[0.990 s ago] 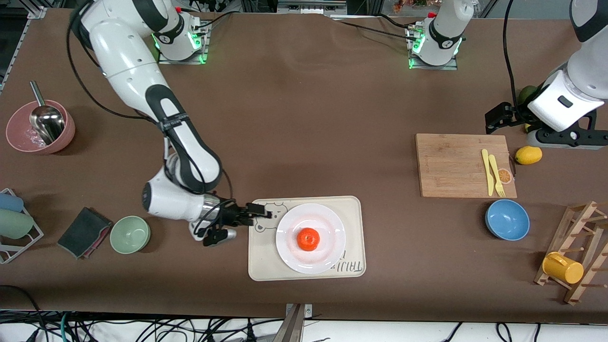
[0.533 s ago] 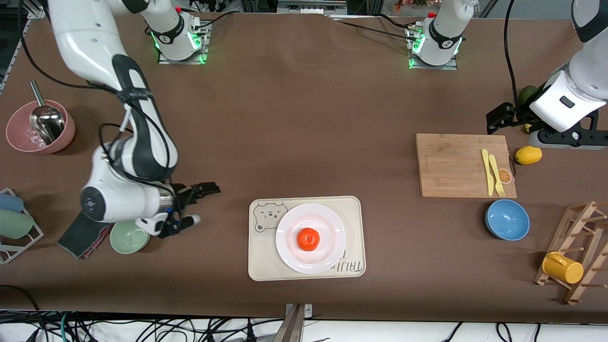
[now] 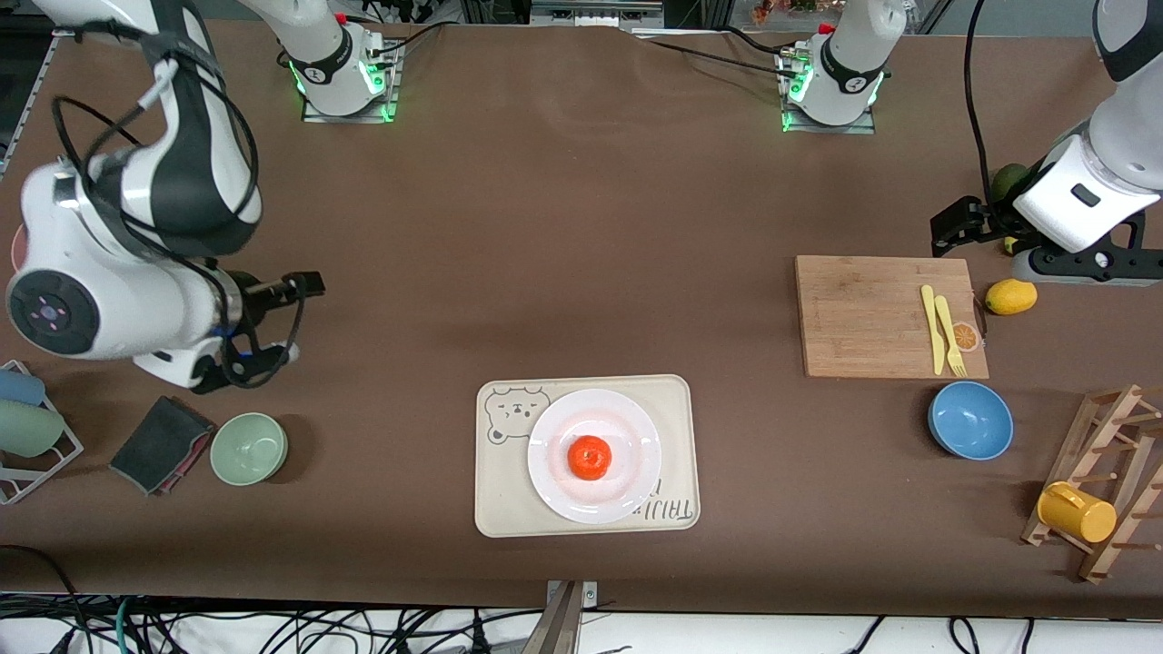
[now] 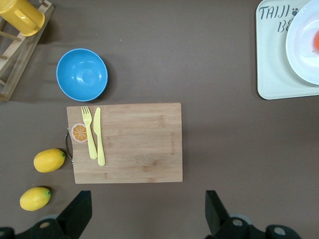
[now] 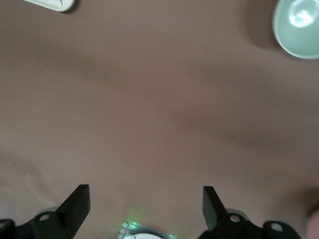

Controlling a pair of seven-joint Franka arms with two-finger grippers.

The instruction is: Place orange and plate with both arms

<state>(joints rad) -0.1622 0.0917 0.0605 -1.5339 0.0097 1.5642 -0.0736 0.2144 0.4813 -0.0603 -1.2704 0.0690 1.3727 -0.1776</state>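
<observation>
Red-orange orange (image 3: 590,457), glossy white plate (image 3: 636,431), bear-print cream tray (image 3: 509,413)

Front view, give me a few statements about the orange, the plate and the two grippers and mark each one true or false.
1. The orange lies on the plate. True.
2. The plate sits on the cutting board. False: it sits on the cream tray.
3. The right gripper holds the orange. False: its jaws are open and empty, over bare table toward the right arm's end.
4. The left gripper is open, holding nothing. True.
5. A yellow fork lies in the blue bowl. False: it lies on the cutting board.
</observation>
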